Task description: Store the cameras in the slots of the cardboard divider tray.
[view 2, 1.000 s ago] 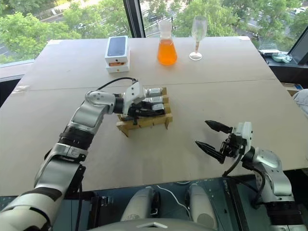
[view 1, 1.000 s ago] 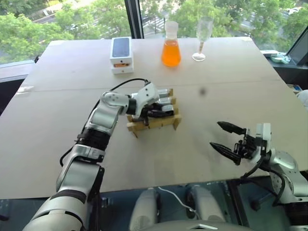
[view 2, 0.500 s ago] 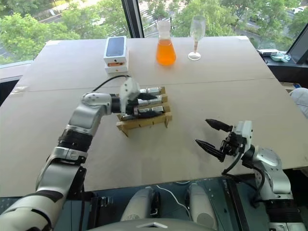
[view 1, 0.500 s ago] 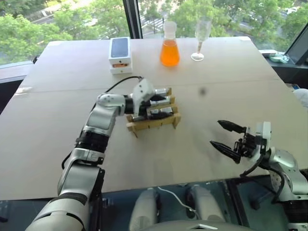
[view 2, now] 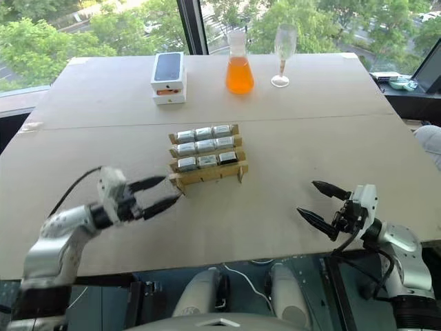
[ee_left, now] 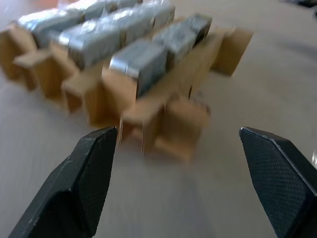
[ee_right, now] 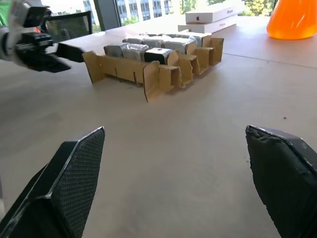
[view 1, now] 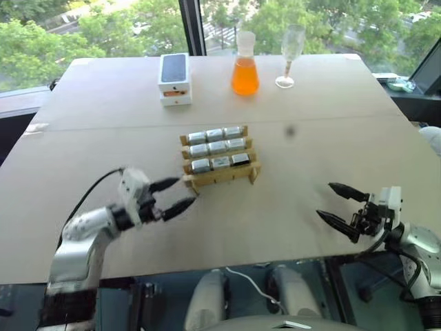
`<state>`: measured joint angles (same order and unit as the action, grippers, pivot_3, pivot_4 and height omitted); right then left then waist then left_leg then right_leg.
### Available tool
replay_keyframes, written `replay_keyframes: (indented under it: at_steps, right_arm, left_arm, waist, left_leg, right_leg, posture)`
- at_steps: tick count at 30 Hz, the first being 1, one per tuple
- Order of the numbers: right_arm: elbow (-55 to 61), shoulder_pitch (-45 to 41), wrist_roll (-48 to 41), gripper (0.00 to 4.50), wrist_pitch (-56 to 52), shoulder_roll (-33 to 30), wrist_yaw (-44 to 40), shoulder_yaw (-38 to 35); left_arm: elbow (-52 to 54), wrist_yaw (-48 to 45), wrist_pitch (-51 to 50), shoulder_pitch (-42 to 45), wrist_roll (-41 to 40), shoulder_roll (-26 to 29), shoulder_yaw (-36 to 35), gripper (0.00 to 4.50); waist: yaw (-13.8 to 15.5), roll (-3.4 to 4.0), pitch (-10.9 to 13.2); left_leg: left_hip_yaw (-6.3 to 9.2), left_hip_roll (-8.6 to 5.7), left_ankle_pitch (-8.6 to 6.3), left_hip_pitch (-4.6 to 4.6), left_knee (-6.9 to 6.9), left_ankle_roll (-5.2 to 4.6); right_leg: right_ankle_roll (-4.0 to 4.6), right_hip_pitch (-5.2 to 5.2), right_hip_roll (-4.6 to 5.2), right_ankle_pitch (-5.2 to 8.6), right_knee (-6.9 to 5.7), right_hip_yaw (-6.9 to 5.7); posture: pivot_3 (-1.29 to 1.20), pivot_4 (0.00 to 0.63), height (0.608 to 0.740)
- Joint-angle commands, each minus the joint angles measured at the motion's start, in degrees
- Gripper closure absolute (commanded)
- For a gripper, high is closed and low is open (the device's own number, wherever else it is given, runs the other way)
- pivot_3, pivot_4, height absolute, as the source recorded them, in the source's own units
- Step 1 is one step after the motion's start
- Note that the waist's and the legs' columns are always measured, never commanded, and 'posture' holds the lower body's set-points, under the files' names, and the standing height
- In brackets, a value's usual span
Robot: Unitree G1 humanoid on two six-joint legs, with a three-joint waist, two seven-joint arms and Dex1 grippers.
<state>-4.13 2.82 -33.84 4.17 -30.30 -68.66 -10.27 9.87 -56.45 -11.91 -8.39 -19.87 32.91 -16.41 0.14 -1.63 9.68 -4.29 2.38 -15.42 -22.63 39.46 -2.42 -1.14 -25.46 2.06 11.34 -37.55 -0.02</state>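
Observation:
The cardboard divider tray [view 1: 222,178] stands mid-table. Several silver-grey cameras [view 1: 216,146] fill its three far rows, three to a row, and the nearest row stands empty. My left gripper [view 1: 187,191] hovers open and empty just off the tray's near left corner, pointing at it. The left wrist view shows that corner of the tray [ee_left: 181,124] and the cameras [ee_left: 143,57] close ahead. At the near right of the table my right gripper [view 1: 324,199] is open and empty, well apart from the tray [ee_right: 124,69].
A white phone box [view 1: 174,78], an orange-filled flask [view 1: 244,65] and a wine glass [view 1: 291,52] stand along the table's far side. The table's near edge runs just below both grippers.
My left gripper opened at the tray, then drew back toward the near left, away from the cameras. The right gripper shifted a little to the right.

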Motion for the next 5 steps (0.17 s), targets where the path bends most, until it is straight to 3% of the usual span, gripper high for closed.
replay_keyframes:
  at_steps: [1, 5]
  right_arm:
    - [-2.2, -1.4, 0.8, 0.0, 2.4, -0.8, -1.6, -1.6]
    - [-3.6, -2.4, 1.4, 0.0, 2.6, -0.9, -2.6, -1.2]
  left_arm:
    - [4.9, 3.8, 6.0, -3.9, 1.9, -2.1, -0.1, 0.42]
    - [5.2, 5.3, 10.0, -6.6, 2.0, -4.5, 1.8, 0.42]
  waist:
    - [0.5, 0.01, 0.0]
    - [0.7, 0.05, 0.0]
  left_leg:
    - [-0.01, 0.0, 0.01, 0.02, 0.0, -0.01]
    - [0.0, 0.0, 0.02, 0.02, 0.0, -0.04]
  right_leg:
    - [0.0, 0.0, 0.0, 0.0, -0.01, 0.0]
    - [0.01, -0.01, 0.02, -0.01, -0.05, -0.04]
  posture:
    - [0.0, 0.15, 0.74]
    - [0.0, 0.15, 0.74]
